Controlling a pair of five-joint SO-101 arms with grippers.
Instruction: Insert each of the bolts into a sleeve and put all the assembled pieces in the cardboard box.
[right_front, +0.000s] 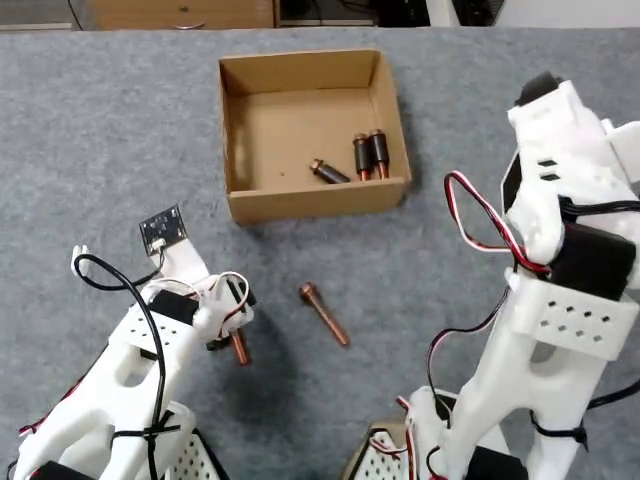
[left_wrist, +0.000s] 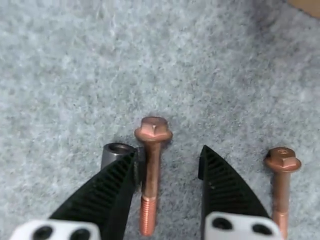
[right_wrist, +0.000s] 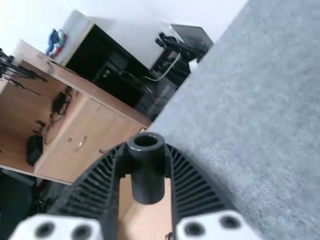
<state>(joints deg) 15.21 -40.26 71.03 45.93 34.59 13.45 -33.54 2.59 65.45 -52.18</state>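
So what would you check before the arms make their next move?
1. Left end effector open, straddling a bolt: ok.
2. That bolt clamped: not ok, not yet.
3. Spare sleeve clear of that end effector: cannot tell, it sits right beside it.
4. Right end effector holds a sleeve: ok.
5. Held sleeve's open end unblocked: ok.
6. Cardboard box has room beside three assembled pieces: ok.

one worktop (right_front: 100, 150). one cardboard box (right_front: 300, 205). three assembled pieces (right_front: 362, 155). two bare bolts: one bolt (left_wrist: 151, 170), a second bolt (left_wrist: 281, 180). two empty sleeves: one sleeve (left_wrist: 117, 152), a second sleeve (right_wrist: 146, 170). two arms with two tools: a left tool (left_wrist: 169, 154), a right tool (right_wrist: 145, 147).
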